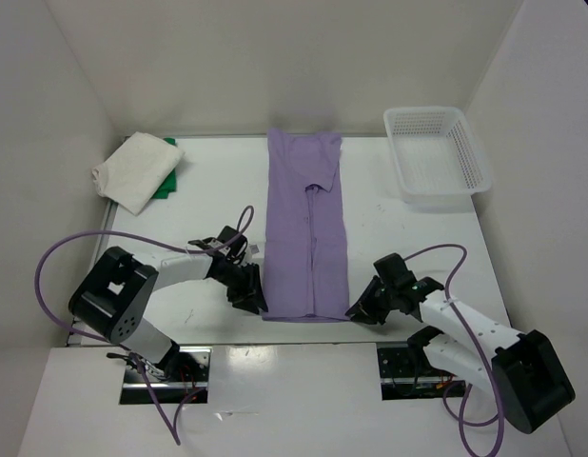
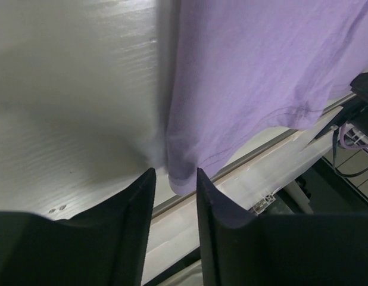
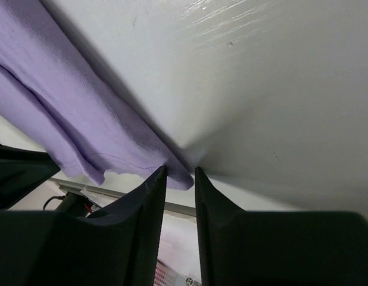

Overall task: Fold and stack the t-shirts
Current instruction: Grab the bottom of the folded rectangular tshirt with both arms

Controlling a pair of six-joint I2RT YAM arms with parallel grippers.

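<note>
On the table [image 1: 208, 200]: 3 shirts, 1 basket, 2 grippers. Mid-table the lavender shirt [image 1: 306, 228] lay as one long narrow strip, collar end at the far edge, hem at the near edge. At the far-left corner the white shirt [image 1: 137, 169] sat folded on top of the green shirt [image 1: 168, 186]. Green was mostly covered, only a sliver showed, so its fold couldn't be read. The mesh basket [image 1: 437, 197] stood far right, well apart from the shirts.

The left gripper [image 2: 175, 179] was at the strip's near-left corner, jaws partly apart, hem corner in the gap with space beside it, no pinch. The right gripper [image 3: 180, 174] was at the near-right corner, jaws narrower, corner between the tips; couldn't tell if it was clamped. From above, both corners showed right at the gripper tips.
</note>
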